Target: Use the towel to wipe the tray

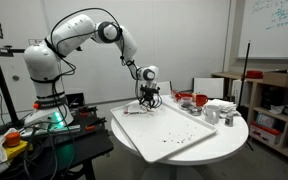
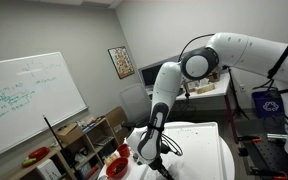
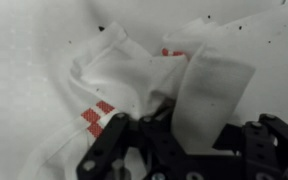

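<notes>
A white towel with red stripes (image 3: 114,75) lies crumpled on the white tray (image 3: 24,40), which is dotted with dark specks. In the wrist view my gripper (image 3: 199,130) is closed on a raised fold of the towel, with a dark finger on each side of it. In the first exterior view the gripper (image 1: 149,100) (image 2: 152,150) is low over the far end of the tray (image 1: 169,135), which rests on the round white table (image 1: 229,135). Dark crumbs are scattered near the tray's front.
A red bowl (image 1: 187,98) and white containers (image 1: 219,108) stand on the table behind the tray. A wooden shelf unit (image 1: 269,105) is beside the table. The robot's base and cables (image 1: 44,115) are at the other side.
</notes>
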{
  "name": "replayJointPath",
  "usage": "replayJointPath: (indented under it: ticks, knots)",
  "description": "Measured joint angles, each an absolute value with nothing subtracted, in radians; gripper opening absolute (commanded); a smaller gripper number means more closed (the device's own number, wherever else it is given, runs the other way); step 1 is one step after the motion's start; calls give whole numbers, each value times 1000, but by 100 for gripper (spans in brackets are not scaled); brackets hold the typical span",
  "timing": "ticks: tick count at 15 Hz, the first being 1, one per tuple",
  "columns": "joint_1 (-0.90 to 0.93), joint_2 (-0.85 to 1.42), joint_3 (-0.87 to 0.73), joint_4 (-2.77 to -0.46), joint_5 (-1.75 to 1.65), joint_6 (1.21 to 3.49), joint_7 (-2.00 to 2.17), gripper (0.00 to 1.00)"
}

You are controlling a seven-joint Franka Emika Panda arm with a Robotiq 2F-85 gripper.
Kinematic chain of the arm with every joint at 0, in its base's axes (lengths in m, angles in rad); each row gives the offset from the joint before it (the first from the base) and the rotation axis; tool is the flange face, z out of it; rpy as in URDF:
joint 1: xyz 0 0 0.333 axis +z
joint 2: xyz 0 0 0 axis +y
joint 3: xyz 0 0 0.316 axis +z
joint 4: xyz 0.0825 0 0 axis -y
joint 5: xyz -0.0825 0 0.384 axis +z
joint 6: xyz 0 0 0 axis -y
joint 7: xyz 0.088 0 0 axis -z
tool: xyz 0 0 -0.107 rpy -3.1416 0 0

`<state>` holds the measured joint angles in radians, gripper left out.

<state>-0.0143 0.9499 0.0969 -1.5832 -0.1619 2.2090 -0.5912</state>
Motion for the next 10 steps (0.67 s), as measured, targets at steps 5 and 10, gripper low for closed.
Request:
replayJointPath:
  ticks: [5,10]
  knots:
    - [-4,989,70,-1537,-179,2202,-537,6]
    - [-36,996,31,-1498,-179,2193,-499,6]
